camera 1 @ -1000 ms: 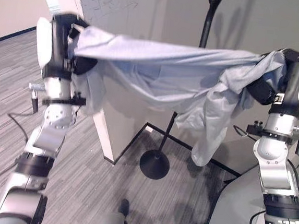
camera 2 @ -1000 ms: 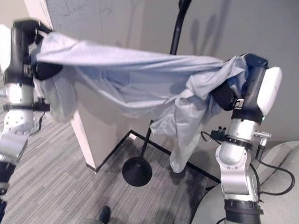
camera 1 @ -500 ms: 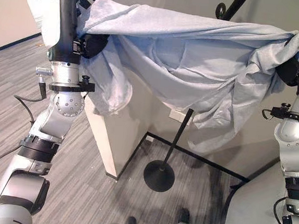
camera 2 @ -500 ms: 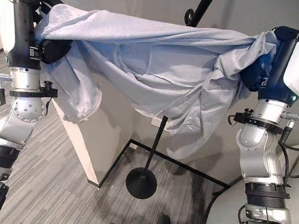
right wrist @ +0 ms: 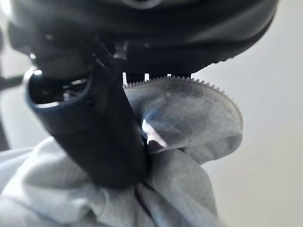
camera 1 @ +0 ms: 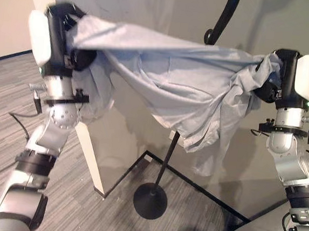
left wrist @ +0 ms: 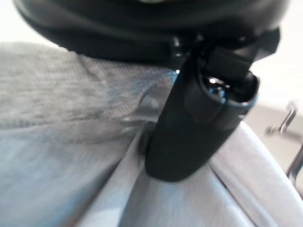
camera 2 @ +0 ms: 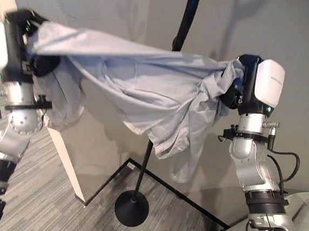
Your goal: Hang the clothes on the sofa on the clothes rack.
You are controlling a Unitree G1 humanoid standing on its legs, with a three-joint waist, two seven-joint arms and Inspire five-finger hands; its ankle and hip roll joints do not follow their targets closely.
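I see the pale grey-blue shirt (camera 1: pixel 174 79) stretched aloft between my left hand (camera 1: pixel 69 40) and right hand (camera 1: pixel 274 77), both clamped on it, folds sagging before the black clothes rack (camera 1: pixel 163 165). No legible print.

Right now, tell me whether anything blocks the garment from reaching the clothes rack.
Nothing visible does. The light grey garment hangs stretched between the left hand and right hand, directly in front of the black clothes rack, whose pole rises behind it beside the white partition wall.
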